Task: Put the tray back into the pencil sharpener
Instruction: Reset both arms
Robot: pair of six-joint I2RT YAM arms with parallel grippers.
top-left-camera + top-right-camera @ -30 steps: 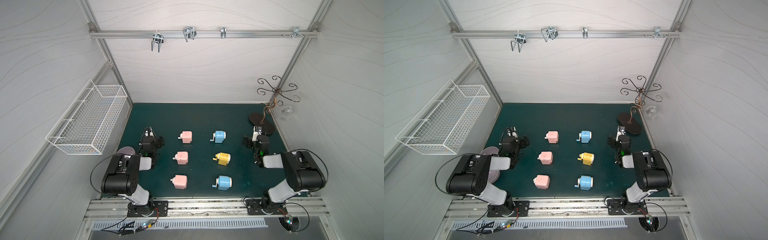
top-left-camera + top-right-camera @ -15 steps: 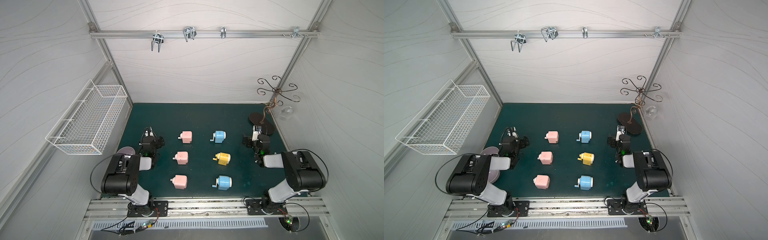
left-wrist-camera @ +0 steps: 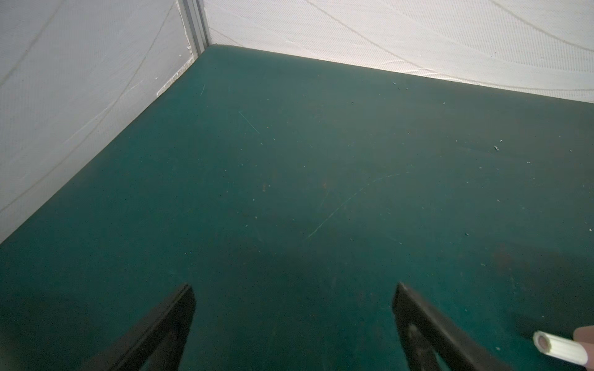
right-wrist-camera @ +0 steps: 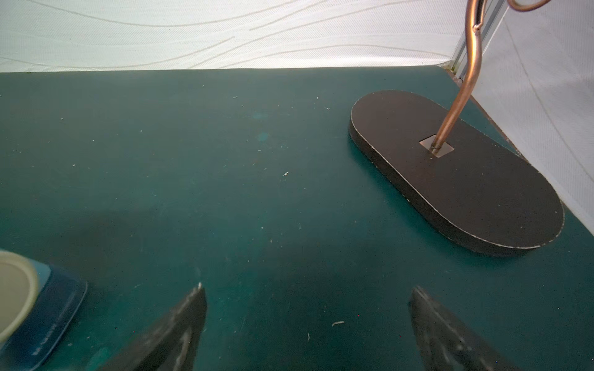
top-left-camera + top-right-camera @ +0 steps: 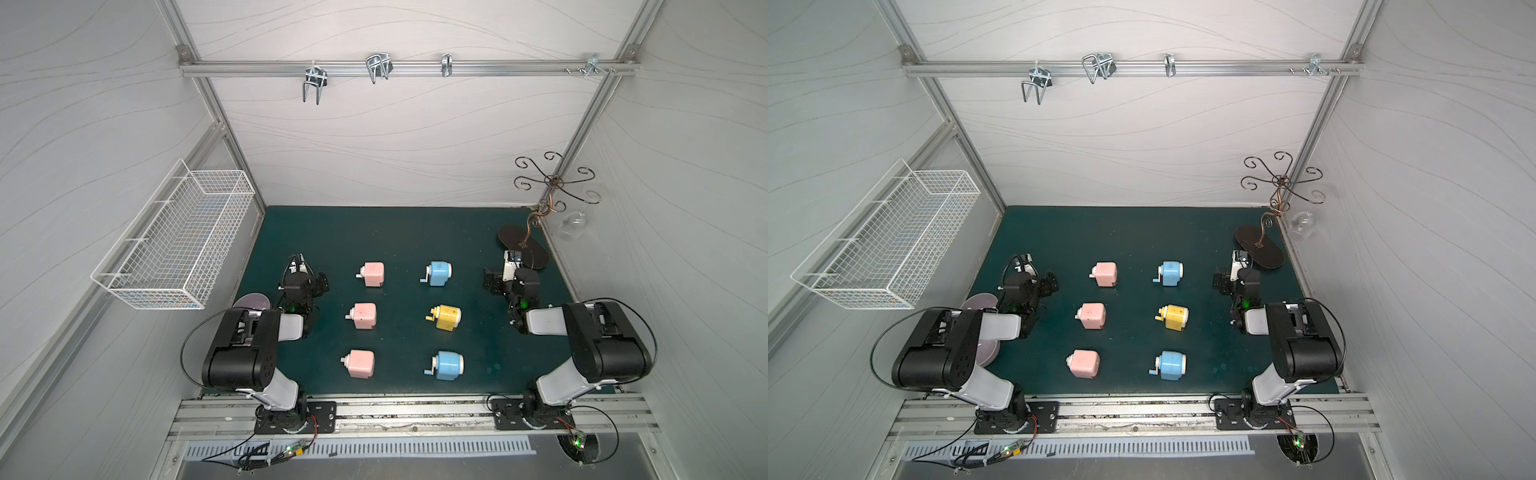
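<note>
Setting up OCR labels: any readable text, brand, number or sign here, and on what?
None readable.
Far blue plastic pencil sharpener: faint raised marks on its blue casing, too blurred to read.
The same sharpener's top in a top view: faint mark, too small to read.

Diffuse even light; white walls (image 5: pixel 395 137) bright. Soft dark shadows on desk (image 3: pixel 289 273), wrist views. Top views bowed at edges.
</note>
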